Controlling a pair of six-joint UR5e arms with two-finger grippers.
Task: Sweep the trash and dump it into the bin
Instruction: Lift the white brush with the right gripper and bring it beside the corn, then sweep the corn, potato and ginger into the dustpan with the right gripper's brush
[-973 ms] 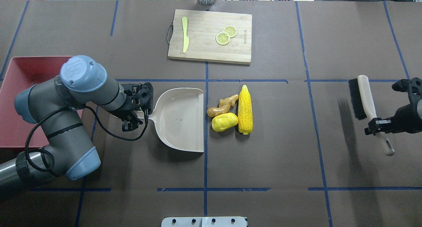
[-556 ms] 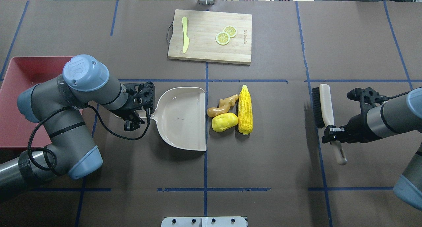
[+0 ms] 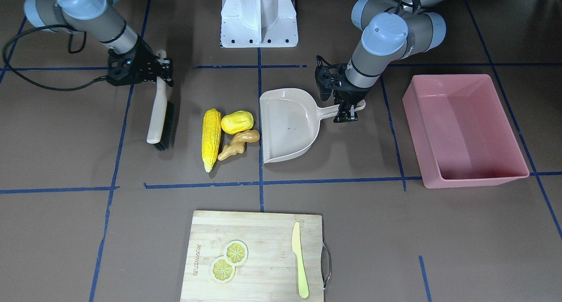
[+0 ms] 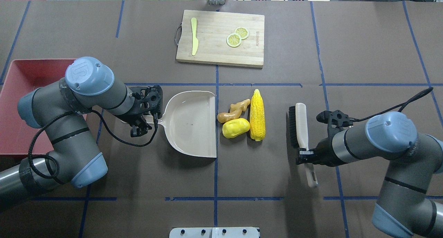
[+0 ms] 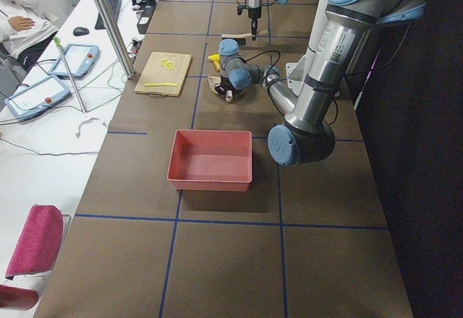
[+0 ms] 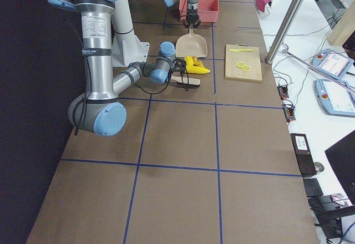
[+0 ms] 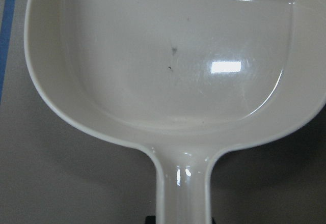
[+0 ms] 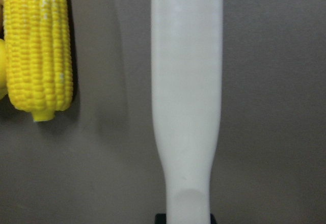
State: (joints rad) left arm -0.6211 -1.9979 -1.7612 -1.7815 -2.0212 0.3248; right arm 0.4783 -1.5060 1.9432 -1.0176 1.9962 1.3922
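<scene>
At the left end of the table sits the pink bin point(image 3: 465, 126), open side up. Just beside it, toward the middle, the left gripper point(image 3: 347, 111) has its jaws pinching the handle of the beige dustpan point(image 4: 190, 124). The pan lies flat, its open mouth facing the right end.

In the middle of the table, just beyond that mouth, lies the trash. The ginger root point(image 4: 235, 110) and the potato point(image 4: 236, 128) are nearest the pan, and the corn cob point(image 4: 257, 115) lies along their right side, touching the potato.

Near the corn, toward the right end, is the brush point(image 4: 300, 125), bristles turned to the trash. The right gripper point(image 4: 304, 155) pinches its handle. Whether the bristles touch the table I cannot tell.

At the far edge a cutting board point(image 4: 221, 54) holds a knife point(image 4: 194, 40) and two lemon slices point(image 4: 237, 37).
</scene>
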